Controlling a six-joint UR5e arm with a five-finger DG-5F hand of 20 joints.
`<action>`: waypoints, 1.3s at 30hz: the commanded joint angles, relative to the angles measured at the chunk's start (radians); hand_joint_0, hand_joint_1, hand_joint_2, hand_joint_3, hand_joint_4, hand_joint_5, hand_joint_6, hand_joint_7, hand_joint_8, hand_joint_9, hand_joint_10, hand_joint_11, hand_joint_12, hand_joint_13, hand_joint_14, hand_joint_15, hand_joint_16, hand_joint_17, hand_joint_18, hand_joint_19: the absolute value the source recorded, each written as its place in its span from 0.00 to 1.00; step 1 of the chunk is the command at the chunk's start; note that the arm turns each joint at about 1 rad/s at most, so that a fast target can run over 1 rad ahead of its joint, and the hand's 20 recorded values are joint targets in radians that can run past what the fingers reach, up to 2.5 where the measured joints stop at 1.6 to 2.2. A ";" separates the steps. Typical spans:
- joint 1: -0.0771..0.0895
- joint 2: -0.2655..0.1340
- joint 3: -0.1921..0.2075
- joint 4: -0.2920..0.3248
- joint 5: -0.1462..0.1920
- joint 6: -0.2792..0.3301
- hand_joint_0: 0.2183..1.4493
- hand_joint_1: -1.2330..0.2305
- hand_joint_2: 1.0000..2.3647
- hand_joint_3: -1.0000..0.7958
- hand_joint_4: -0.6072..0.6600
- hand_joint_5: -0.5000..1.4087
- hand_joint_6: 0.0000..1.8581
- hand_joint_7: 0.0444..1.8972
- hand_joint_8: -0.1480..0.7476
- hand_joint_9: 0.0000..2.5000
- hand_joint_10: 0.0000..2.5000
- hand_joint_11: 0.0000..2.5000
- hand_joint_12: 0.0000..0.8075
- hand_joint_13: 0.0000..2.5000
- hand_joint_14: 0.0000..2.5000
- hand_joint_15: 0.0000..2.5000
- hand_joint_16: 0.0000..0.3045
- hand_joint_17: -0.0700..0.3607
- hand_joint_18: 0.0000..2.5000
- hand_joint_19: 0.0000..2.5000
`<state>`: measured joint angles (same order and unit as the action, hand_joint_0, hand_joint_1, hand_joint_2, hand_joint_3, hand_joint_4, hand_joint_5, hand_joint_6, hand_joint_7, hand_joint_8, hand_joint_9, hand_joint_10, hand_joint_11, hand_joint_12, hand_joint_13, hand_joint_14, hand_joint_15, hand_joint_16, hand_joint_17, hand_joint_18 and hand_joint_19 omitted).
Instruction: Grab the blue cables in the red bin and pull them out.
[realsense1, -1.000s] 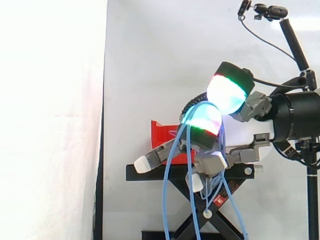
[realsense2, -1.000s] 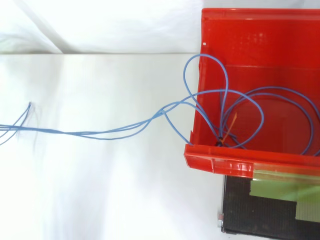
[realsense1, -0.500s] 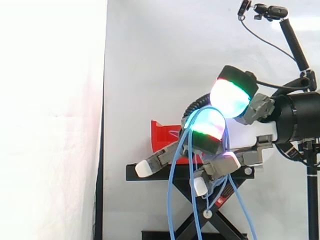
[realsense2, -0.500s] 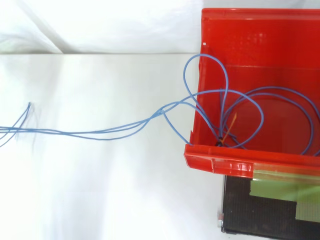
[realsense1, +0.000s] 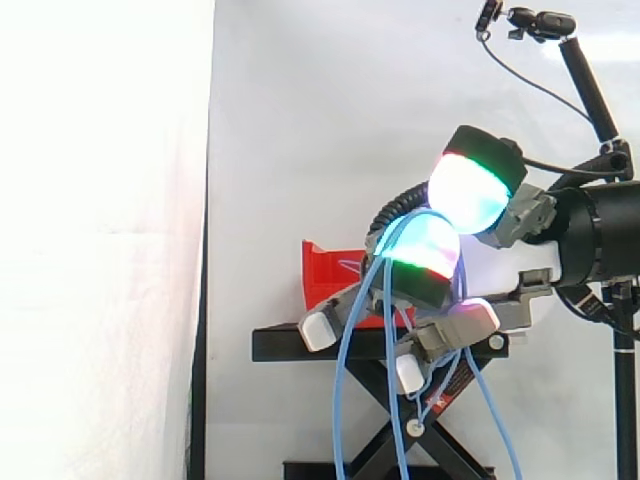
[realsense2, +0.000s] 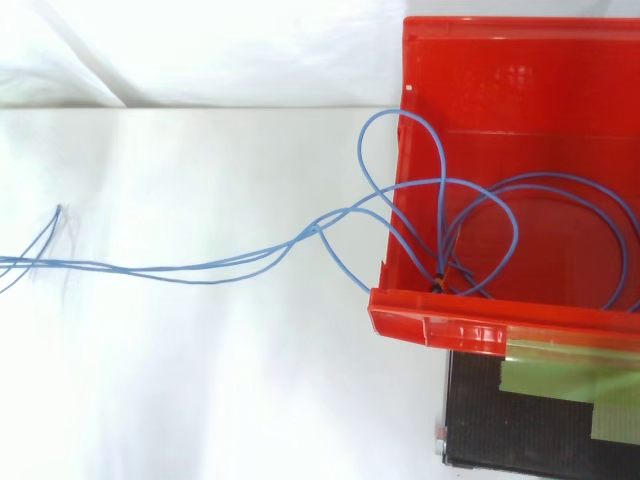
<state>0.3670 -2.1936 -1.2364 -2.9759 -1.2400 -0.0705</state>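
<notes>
In the side view my hand (realsense1: 520, 215) hangs in front of the red bin (realsense1: 323, 270), a little above the black stand (realsense1: 285, 345). The blue cables (realsense1: 343, 400) loop over a glowing cyan and green fingertip (realsense1: 425, 250) and hang down on both sides of it. Its fingers are spread. From above, the blue cables (realsense2: 200, 268) run from the left edge across the white surface and over the wall of the red bin (realsense2: 520, 60). Inside the bin they lie in wide loops, gathered at a small dark tie near the front wall.
A scissor lift under the black stand (realsense2: 520, 430) carries the bin. Green tape strips lie on the stand's top. A camera on a black pole (realsense1: 590, 90) rises at the right. White curtain lies behind and to the left.
My hand has shifted slightly right, drawing the cables along. In the top view the loops at the bin's left wall have slid a little further left and tightened.
</notes>
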 joint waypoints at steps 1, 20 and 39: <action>0.004 0.000 0.000 0.000 0.001 0.002 0.60 0.24 0.00 0.00 0.60 0.70 0.33 0.24 0.52 0.13 0.01 0.34 0.49 0.53 0.01 0.46 0.15 0.40 0.25 0.32; 0.010 0.000 0.000 -0.002 0.001 0.005 0.61 0.24 0.00 0.00 0.53 0.66 0.43 0.17 0.51 0.14 0.11 0.52 0.46 0.49 0.43 0.29 0.14 0.38 0.35 0.41; 0.017 0.000 0.002 -0.002 0.001 0.004 0.61 0.25 0.00 0.00 0.52 0.66 0.45 0.16 0.51 0.12 0.39 0.42 0.48 0.49 0.60 0.24 0.14 0.38 0.39 0.44</action>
<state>0.3830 -2.1936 -1.2359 -2.9774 -1.2394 -0.0655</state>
